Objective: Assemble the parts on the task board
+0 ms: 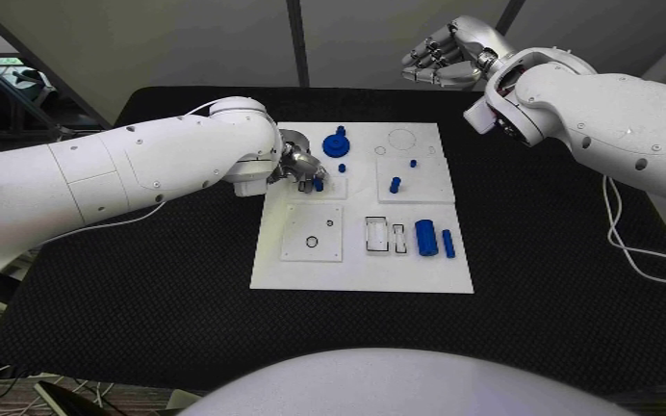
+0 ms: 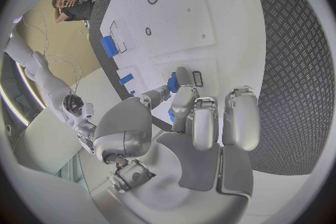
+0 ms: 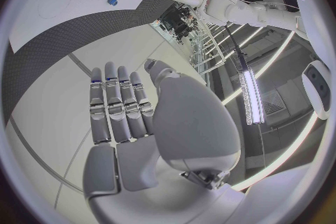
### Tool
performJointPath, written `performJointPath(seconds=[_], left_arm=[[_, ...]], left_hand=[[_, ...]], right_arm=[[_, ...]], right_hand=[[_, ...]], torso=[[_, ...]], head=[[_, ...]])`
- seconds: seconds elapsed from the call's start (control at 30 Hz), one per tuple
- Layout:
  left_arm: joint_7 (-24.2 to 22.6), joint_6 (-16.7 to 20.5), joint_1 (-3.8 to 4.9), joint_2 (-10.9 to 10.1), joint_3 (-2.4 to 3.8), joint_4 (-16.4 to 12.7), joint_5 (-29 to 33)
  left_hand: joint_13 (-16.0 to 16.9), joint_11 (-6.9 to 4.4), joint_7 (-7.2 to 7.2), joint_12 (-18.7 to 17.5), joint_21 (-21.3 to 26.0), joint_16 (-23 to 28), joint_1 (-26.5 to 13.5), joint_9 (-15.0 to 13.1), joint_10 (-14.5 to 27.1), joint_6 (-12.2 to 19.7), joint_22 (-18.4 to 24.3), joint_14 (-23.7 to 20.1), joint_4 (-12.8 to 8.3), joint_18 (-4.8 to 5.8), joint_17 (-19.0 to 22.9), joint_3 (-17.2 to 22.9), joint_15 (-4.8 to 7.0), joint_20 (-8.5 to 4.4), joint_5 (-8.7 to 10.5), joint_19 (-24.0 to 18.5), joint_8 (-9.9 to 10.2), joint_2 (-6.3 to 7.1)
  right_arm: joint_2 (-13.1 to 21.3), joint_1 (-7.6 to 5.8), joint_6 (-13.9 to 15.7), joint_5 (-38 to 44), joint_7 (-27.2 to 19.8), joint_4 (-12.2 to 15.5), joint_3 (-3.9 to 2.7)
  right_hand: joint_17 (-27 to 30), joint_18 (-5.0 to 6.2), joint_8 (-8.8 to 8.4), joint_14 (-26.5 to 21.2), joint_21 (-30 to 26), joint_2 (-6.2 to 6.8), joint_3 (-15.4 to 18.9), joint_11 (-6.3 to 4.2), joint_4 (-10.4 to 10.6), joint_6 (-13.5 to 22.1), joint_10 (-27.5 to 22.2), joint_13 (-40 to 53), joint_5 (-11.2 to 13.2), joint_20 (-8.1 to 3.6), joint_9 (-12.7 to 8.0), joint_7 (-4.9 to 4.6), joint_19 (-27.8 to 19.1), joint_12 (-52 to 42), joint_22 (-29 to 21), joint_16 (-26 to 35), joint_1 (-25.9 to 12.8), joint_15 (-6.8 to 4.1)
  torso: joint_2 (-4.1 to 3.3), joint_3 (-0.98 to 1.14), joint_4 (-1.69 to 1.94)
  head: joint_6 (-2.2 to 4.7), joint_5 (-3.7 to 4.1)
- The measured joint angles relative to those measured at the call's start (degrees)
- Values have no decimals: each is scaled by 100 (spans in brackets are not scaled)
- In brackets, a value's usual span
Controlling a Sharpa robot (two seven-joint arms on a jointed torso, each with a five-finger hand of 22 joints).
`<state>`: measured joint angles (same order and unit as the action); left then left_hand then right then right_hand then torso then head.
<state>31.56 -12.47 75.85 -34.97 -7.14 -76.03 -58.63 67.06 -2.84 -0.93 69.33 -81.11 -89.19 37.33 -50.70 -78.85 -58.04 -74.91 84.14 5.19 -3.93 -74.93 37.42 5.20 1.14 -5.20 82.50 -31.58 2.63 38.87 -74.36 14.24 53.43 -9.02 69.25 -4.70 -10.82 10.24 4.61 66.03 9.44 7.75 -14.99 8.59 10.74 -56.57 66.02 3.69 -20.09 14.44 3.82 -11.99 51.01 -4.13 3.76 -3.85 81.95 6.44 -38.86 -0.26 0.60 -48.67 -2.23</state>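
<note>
The white task board (image 1: 361, 262) lies in the middle of the black table. My left hand (image 1: 294, 167) hovers over the board's left edge and pinches a small blue peg (image 1: 318, 184) between thumb and finger; the left wrist view shows the peg (image 2: 172, 83) at the fingertips of that hand (image 2: 199, 123). A blue gear (image 1: 336, 143) stands on the board just behind it. Two short blue pegs (image 1: 395, 185) stand on the right square plate. A thick blue cylinder (image 1: 424, 237) and a thin blue pin (image 1: 448, 244) lie at the right edge. My right hand (image 1: 442, 55) is raised far behind the board, fingers straight, holding nothing.
Rectangular slots (image 1: 377, 233) and a square plate with a small ring hole (image 1: 311, 241) sit on the board's near half. A circular outline (image 1: 401, 139) marks the far right corner. Black table surface (image 1: 555, 272) surrounds the board on all sides.
</note>
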Motion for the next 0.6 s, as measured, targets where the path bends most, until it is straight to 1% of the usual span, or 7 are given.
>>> performJointPath(seconds=[0.43, 0.6], left_arm=[[5, -43, 2, 25, -1, -20, -13], [5, -46, 1, 18, -1, -23, -9]], left_hand=[[0, 0, 0, 0, 0, 0, 0, -5, 0, 0, 0, 0, 2, -1, 0, -29, 0, 0, 0, 0, 0, 0], [0, 0, 0, 0, 0, 0, 3, -10, 0, 0, 0, 0, -30, 0, 0, -60, 0, 0, -1, 0, 0, -3]], right_arm=[[-1, 0, -7, 0, -1, 0, 0], [-1, 0, -10, 0, -1, -3, 0]], right_hand=[[-1, 0, 0, 0, 1, 0, 1, 0, 1, 0, 0, 0, 0, 0, 5, 0, 0, 0, 0, 0, 0, 0], [-1, 0, 0, 0, 2, 0, 1, 0, 1, 0, 0, 0, 0, 0, 4, 0, 0, 0, 0, 0, 0, 0]], torso=[[0, -1, -3], [1, -2, -1]], head=[[-5, 13], [-12, 15]])
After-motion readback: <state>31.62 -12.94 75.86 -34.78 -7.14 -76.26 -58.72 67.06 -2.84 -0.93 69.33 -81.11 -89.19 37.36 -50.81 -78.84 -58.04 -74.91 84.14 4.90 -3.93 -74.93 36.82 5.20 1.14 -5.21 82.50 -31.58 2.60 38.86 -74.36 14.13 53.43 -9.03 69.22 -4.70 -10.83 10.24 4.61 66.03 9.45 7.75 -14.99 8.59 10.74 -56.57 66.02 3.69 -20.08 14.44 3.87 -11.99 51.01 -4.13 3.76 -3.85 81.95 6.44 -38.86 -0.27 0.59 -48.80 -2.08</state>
